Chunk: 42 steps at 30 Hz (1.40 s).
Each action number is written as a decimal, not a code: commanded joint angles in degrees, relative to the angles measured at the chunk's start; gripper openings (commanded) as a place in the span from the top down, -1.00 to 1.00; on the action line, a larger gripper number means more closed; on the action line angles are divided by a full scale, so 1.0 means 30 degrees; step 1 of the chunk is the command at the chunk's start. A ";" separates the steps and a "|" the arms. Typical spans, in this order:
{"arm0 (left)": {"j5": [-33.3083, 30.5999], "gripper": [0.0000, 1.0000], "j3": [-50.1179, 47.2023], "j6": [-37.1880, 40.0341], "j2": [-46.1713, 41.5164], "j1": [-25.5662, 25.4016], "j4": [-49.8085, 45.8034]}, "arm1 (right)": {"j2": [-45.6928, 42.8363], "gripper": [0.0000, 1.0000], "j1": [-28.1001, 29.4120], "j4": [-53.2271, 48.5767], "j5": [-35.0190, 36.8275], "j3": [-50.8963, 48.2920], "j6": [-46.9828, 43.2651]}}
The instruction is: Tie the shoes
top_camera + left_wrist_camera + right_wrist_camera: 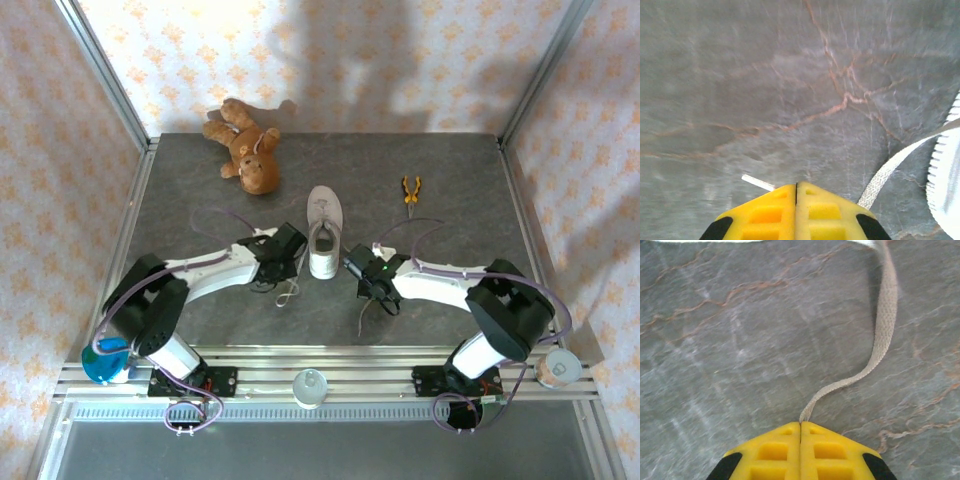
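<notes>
Left gripper (796, 186) pressed together, a lace (890, 167) running under its tips, right gripper (800, 424) pinching the other lace (884, 320) partway along, shoe (323, 225) between them mid table (460, 165), bear (248, 148) and pliers (411, 189) at the back.

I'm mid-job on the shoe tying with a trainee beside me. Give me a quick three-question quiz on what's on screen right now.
1. True or false: the right gripper is shut, with a lace running into its fingertips.
2. In the top view, which tool lies on the table to the right of the sneaker? A) scissors B) orange-handled pliers C) screwdriver
3. Are the jaws of the left gripper open or shut?

Key: 1 true; 2 B; 3 shut.
</notes>
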 commanded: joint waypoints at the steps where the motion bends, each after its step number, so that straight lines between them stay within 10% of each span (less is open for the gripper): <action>1: -0.1157 1.00 0.1183 0.2431 -0.2180 0.1218 -0.1683 | -0.1453 1.00 -0.0170 -0.0466 -0.0031 0.0556 -0.0957; 12: 0.1478 1.00 1.2445 0.9973 -0.1259 0.2880 -0.3840 | -0.5738 1.00 -0.3505 -0.2826 -0.1175 0.4146 -0.3438; 26: 0.8053 1.00 2.9390 0.9031 0.9737 0.0302 -0.4847 | -0.6507 1.00 -0.3502 0.3384 -0.7649 0.4785 -0.3433; 42: 0.9105 1.00 2.5776 0.8423 0.7913 0.0774 -0.4002 | -0.5562 1.00 -0.3957 0.5340 -0.8357 0.4928 -0.2960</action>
